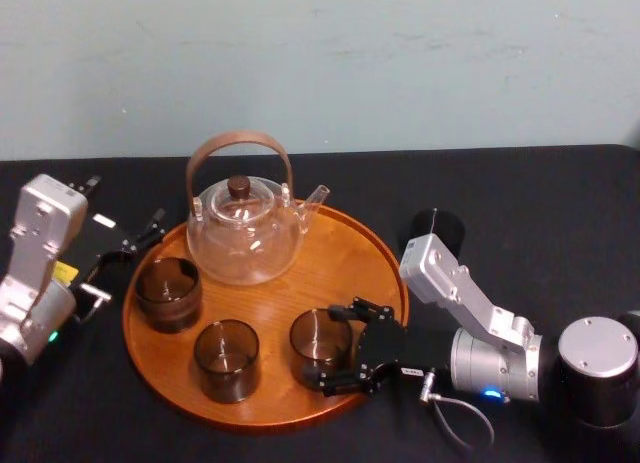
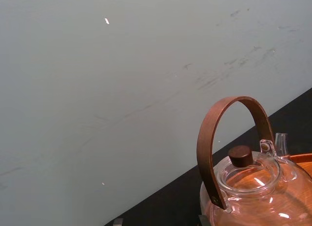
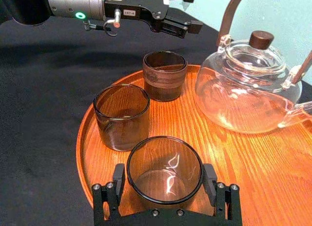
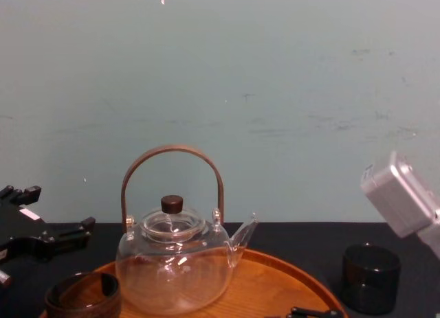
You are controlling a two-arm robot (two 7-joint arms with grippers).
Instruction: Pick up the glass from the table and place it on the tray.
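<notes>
The right pincer, on an arm stretched low across the black worktop from the right, straddles the smoky cylindrical glass with widely spread fingers. The glass stands on the large round orange-brown wooden tray, near its front right rim. The left pincer hovers beside the tray's left rim, fingers apart.

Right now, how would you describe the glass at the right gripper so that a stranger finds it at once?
Find the round wooden tray with the clear teapot at its back. Of the three smoky glasses in front of it, take the rightmost glass. It alone has the right gripper around it; the left gripper waits off the tray's left edge.
</notes>
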